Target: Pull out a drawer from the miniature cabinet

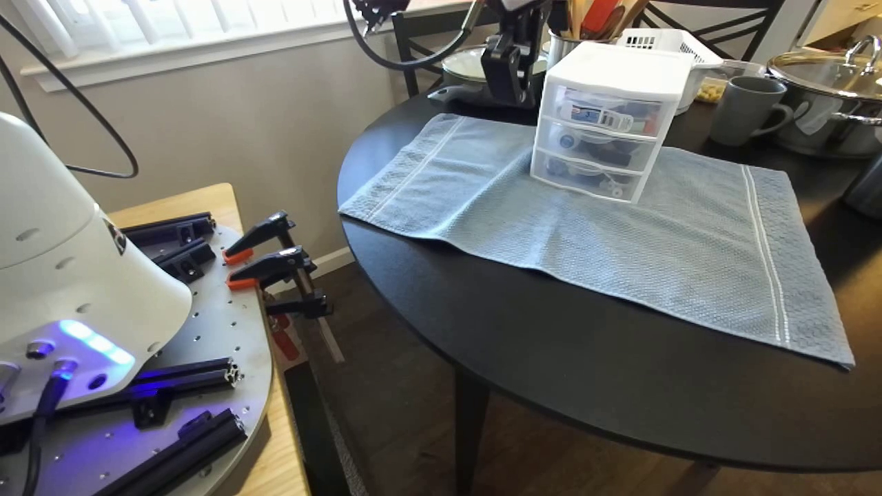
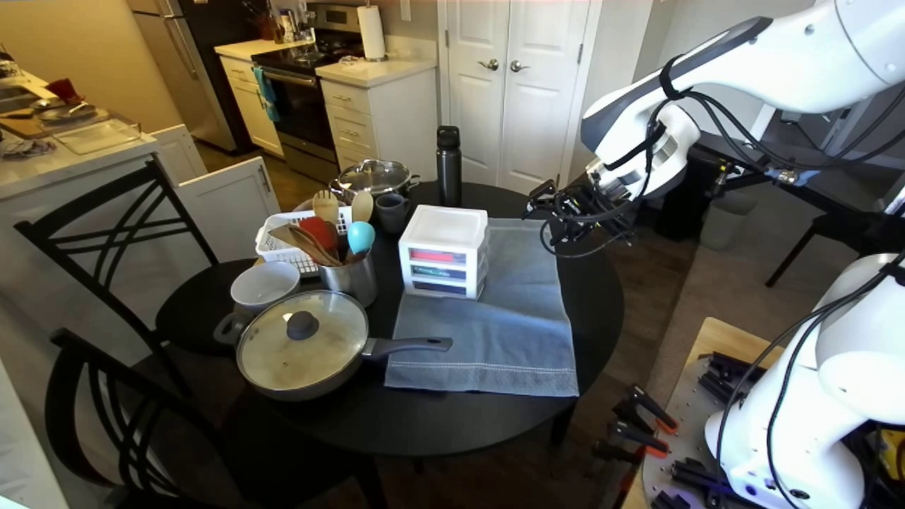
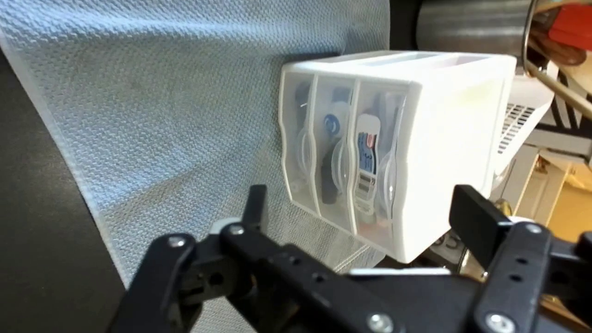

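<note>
The miniature cabinet [image 1: 620, 69], a white box with three stacked clear-fronted drawers, stands upright on the towel; it also appears in the wrist view, turned on its side [image 3: 453, 129]. Its lowest drawer [image 1: 586, 180] is pushed in, as are those above; in the wrist view this drawer [image 3: 298, 143] is the leftmost of the row. Small items show through the fronts. My gripper [image 3: 361, 203] is open, its fingers far apart with nothing between them. It hangs in the air in front of the cabinet's drawer side, not touching it. Its black fingers [image 1: 505, 74] show beside the cabinet in an exterior view.
A blue-grey towel [image 1: 689, 275] covers part of the round dark table [image 1: 551, 344]. Around the cabinet are a lidded pan [image 2: 304, 353], a steel utensil holder [image 2: 353, 281], a white basket [image 2: 293, 249], a grey mug [image 1: 747, 110], a steel pot [image 1: 827, 114] and a dark bottle [image 2: 449, 173].
</note>
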Action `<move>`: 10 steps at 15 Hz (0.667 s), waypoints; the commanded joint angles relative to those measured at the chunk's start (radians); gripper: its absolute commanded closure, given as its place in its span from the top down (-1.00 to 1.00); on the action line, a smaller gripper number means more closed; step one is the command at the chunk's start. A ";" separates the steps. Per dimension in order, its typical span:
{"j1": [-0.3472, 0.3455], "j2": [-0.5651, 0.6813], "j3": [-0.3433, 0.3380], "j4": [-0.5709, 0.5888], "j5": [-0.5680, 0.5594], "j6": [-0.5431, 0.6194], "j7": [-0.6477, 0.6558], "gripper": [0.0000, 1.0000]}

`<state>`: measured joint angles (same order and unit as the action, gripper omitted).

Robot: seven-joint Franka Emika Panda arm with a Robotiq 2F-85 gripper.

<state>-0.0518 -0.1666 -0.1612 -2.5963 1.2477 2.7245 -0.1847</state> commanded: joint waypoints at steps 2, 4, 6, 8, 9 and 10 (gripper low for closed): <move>-0.008 0.088 -0.056 0.027 0.291 0.001 -0.143 1.00; -0.015 0.120 -0.084 0.041 0.386 -0.055 -0.199 1.00; -0.020 0.153 -0.104 0.063 0.478 -0.090 -0.281 1.00; -0.024 0.176 -0.117 0.078 0.541 -0.134 -0.387 1.00; -0.024 0.184 -0.123 0.078 0.543 -0.175 -0.440 1.00; -0.024 0.192 -0.128 0.077 0.536 -0.214 -0.486 1.00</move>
<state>-0.0645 -0.0097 -0.2780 -2.5359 1.7427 2.6033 -0.5265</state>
